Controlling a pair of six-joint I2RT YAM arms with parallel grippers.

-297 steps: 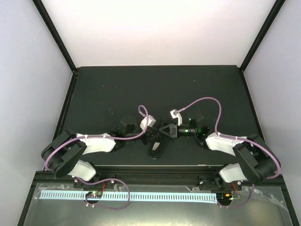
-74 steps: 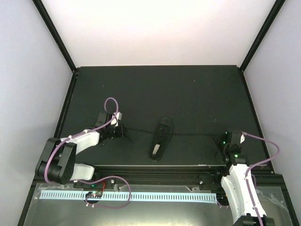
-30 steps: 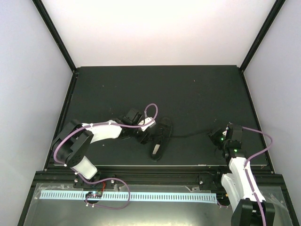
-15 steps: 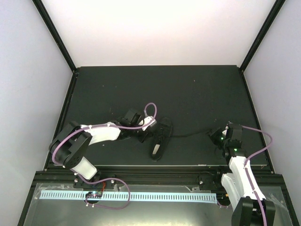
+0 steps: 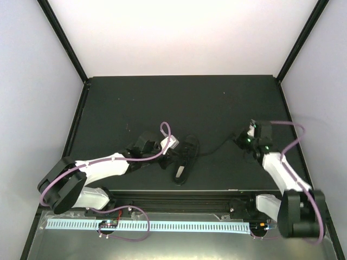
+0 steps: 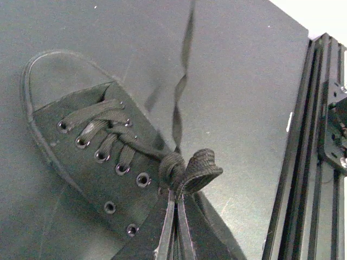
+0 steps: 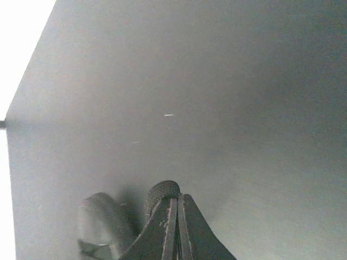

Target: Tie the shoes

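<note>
From above, we are looking at the shoe (image 5: 184, 160) lying on the dark table (image 5: 162, 97) near its front edge, between our two arms, toe pointing away. Our left gripper (image 5: 172, 155) is sitting right against the shoe's left side. Our right gripper (image 5: 242, 140) is hovering well off to the right, with a thin lace (image 5: 217, 148) running from the shoe to it.

At the left wrist, the fingers (image 6: 154, 239) are pressing together on a loop (image 6: 195, 169) of lace by the shoe's top eyelets, while a free strand (image 6: 183, 81) is trailing away across the table.

At the right wrist, the fingers (image 7: 198, 234) are pinching shut on a bit of lace poking out beside the tips.
</note>
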